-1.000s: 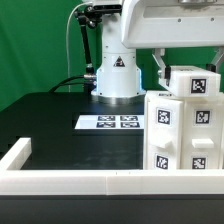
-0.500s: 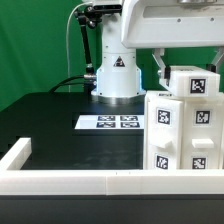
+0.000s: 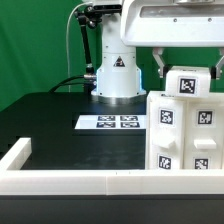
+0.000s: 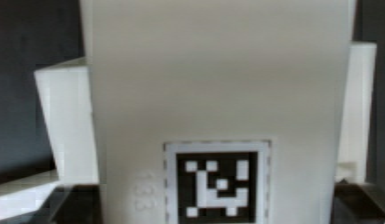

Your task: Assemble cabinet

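Observation:
The cabinet body (image 3: 183, 135), a large white box with several square tags, stands at the exterior view's right on the black table. My gripper (image 3: 188, 70) hangs right above it, shut on a small white tagged block (image 3: 190, 84) that rests on or just over the body's top. One dark finger (image 3: 158, 65) shows on each side of the block. In the wrist view the block (image 4: 207, 90) with its tag (image 4: 219, 182) fills the picture, and the body's white wall (image 4: 61, 120) shows behind it. The fingertips are not clear there.
The marker board (image 3: 118, 122) lies flat on the table in front of the robot's base (image 3: 116, 76). A long white rail (image 3: 80, 181) runs along the front edge and turns up at the exterior view's left (image 3: 14, 155).
The held block has shifted a little toward the exterior view's left and turned, so its tag now faces the camera more squarely. The cabinet body has shifted slightly to the right.

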You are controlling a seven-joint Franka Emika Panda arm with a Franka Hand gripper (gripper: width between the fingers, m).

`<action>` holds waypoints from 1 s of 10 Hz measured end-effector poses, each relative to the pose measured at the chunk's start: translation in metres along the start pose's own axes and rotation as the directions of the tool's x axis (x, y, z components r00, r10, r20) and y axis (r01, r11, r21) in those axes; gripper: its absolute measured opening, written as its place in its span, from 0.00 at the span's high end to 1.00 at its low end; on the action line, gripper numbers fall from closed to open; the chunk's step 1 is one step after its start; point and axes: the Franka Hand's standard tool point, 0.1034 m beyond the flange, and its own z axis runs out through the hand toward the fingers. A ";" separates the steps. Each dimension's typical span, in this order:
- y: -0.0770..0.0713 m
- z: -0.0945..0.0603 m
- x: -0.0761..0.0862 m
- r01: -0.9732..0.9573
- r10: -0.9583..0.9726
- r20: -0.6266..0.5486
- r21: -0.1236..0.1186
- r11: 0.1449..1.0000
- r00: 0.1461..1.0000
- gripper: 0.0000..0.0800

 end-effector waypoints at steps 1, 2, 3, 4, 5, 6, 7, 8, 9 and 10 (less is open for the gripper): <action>0.000 0.000 0.001 -0.053 0.053 -0.009 0.005 0.999 0.999 0.30; 0.000 0.000 0.002 -0.152 0.152 -0.013 0.009 0.988 0.988 0.30; 0.000 0.000 0.003 -0.232 0.232 -0.016 0.012 0.973 0.973 0.30; 0.000 0.000 0.003 -0.304 0.305 -0.015 0.018 0.952 0.952 0.30; 0.000 0.000 0.004 -0.355 0.355 -0.010 0.026 0.935 0.935 0.30; 0.000 0.000 0.004 -0.439 0.440 -0.007 0.029 0.898 0.898 0.30; 0.000 0.000 0.004 -0.507 0.507 -0.005 0.030 0.862 0.862 0.30; -0.001 0.000 0.003 -0.538 0.538 -0.003 0.030 0.842 0.843 0.30; -0.003 0.000 0.002 -0.624 0.624 0.006 0.034 0.781 0.781 0.30; -0.004 0.001 0.002 -0.656 0.656 0.008 0.033 0.754 0.755 0.30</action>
